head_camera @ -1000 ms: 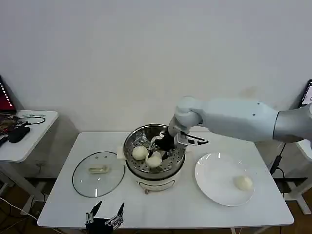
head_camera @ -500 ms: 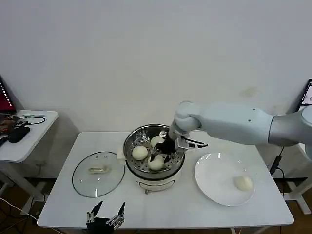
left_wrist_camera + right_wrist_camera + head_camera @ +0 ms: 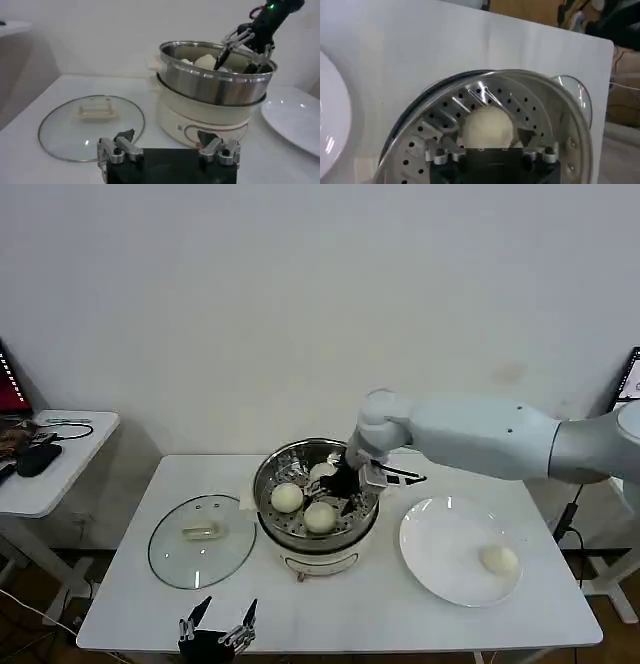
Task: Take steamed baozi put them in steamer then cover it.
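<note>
White tabletop point(image 3: 120, 604) carries everything: the glass cover point(image 3: 202, 540) lies flat on the robot's left side, just beside the steamer point(image 3: 300, 536) and not on it, while a white plate point(image 3: 440, 569) sits on the right with one bun point(image 3: 500, 560) on it. A second small table point(image 3: 60, 474) stands well off to the left against the wall. Inside the shiny perforated basket, three more buns show from the head camera: one at the left point(image 3: 287, 498), one toward the front point(image 3: 320, 517), and one at the back point(image 3: 322, 472), partly hidden by the right arm. That arm reaches over the basket's right rim, and the right gripper point(image 3: 334, 489) sits down inside the basket among the buns. In its wrist camera its fingers point(image 3: 437, 156) are spread wide with a bun point(image 3: 487, 129) lying free on the holes just ahead of them, so it grips nothing. The left gripper point(image 3: 217, 627) is held well above the table's near edge, in front of the cover and the pot, fingers apart and empty.
</note>
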Robot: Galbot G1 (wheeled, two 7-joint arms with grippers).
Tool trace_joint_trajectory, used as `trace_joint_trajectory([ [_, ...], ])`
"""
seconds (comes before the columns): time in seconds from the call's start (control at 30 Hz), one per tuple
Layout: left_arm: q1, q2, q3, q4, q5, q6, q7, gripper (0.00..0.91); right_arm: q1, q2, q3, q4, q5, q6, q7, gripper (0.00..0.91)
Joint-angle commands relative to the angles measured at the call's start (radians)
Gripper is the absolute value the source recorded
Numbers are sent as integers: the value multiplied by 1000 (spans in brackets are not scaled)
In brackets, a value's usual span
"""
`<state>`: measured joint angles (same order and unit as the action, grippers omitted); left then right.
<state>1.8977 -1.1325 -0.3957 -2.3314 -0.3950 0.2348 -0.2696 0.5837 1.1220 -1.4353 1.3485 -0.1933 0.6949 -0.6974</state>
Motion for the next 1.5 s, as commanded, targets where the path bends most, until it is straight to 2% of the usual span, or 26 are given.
trace_joint_trajectory([
  [0.03, -1, 0, 1, 1, 1, 0, 0, 907, 26, -2, 1, 2, 8, 2, 1, 907],
  [0.3, -10, -1, 0, 1, 1, 2, 1, 907, 65, -29, 6, 12, 39, -20, 4, 907],
  [0.57, -11, -5, 0, 2, 2, 3, 1, 907, 102, -92, 9, 24, 88, -56, 7, 907],
  [0.8, -11, -9, -5, 2, 1, 2, 1, 907, 150, -151, -33, 52, 182, -118, 9, 907],
  [0.93, -19, -10, -5, 5, 1, 2, 1, 907, 177, -183, -50, 55, 229, -178, 18, 907],
  [1.07, -26, -13, -2, 10, 1, 2, 1, 907, 218, -226, -100, 78, 341, -271, 29, 907],
  [1.23, -28, -11, 3, 12, 2, 2, 1, 907, 251, -278, -147, 90, 377, -334, 34, 907],
  [1.37, -36, -12, 4, 22, 2, 2, 2, 907, 286, -332, -191, 109, 411, -438, 73, 907],
  [1.43, -37, -11, 6, 26, 2, 2, 1, 907, 309, -350, -221, 110, 450, -460, 73, 907],
  [1.5, -37, -11, 7, 27, 2, 2, 2, 907, 341, -381, -271, 128, 505, -517, 66, 907],
])
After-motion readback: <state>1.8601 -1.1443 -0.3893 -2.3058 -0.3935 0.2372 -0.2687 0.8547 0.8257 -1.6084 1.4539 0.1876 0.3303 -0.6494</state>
